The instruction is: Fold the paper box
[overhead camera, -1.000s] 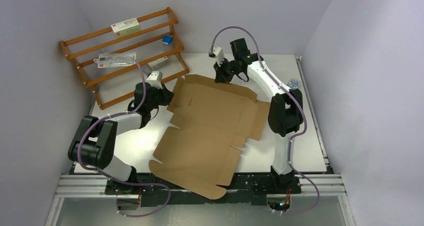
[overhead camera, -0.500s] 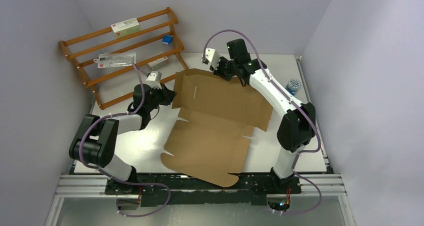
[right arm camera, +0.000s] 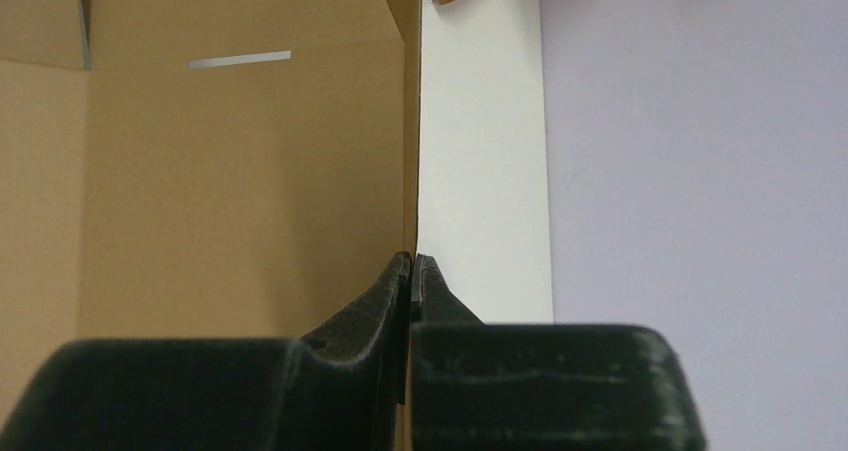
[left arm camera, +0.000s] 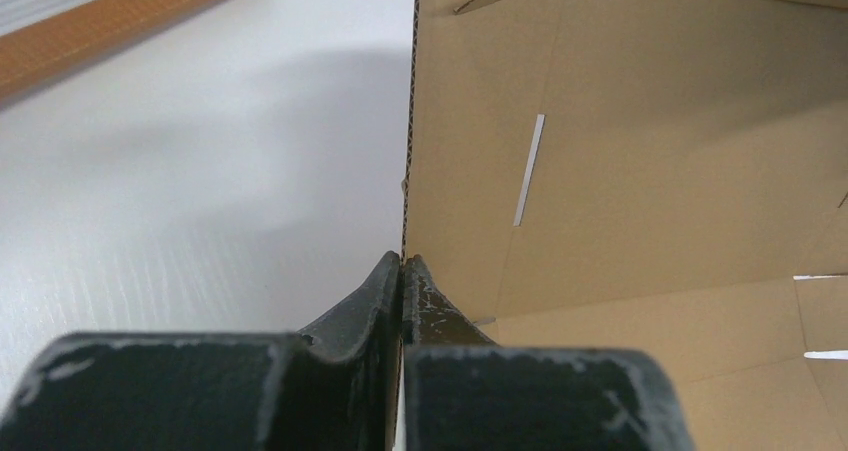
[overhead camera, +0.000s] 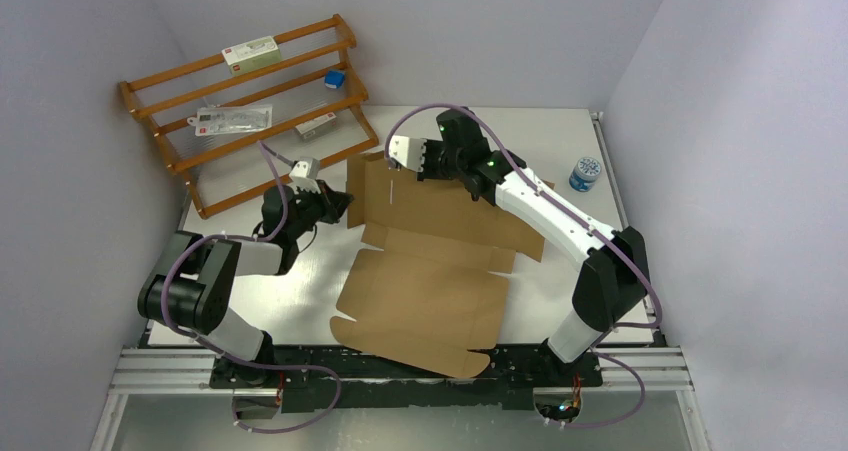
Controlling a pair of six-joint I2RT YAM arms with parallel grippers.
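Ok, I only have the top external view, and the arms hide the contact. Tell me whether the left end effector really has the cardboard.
Observer: It does. In the left wrist view the left end effector is shut on the paper box, with the corrugated edge of a raised flap pinched between its jaws.
Operator: Now give me the right side.
Observer: In the right wrist view the right end effector is also shut on the box. It grips the edge of another raised panel, which runs straight up from the closed tips.
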